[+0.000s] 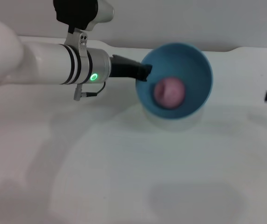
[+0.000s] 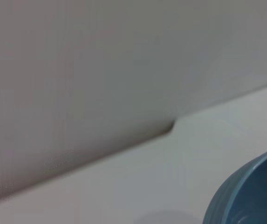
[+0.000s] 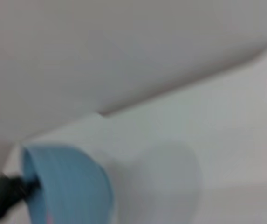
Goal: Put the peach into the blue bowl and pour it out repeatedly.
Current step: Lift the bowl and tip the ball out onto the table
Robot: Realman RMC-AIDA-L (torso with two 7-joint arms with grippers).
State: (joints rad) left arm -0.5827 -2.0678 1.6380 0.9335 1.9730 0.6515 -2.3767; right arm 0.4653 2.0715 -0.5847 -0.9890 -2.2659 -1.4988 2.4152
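Left hand (image 1: 145, 72) tips the blue bowl (image 1: 196, 65) camera-ward, peach (image 1: 169, 92) inside.

A white counter (image 1: 124, 177) fills most of the head view, smooth and matte. Soft grey shadows lie on it — one broad patch near the front edge (image 1: 196, 200), another toward the front left corner (image 1: 12, 196). A faint curved shade sweeps across the middle of the surface.

Behind the counter's back edge stands a plain pale grey wall (image 1: 194, 18). That back edge is not straight: toward the back right corner it steps up at a small notch (image 1: 236, 48). The left wrist view shows the same wall (image 2: 77, 70) meeting the counter (image 2: 147, 182) — with the notch (image 2: 172, 126) dark in the seam.
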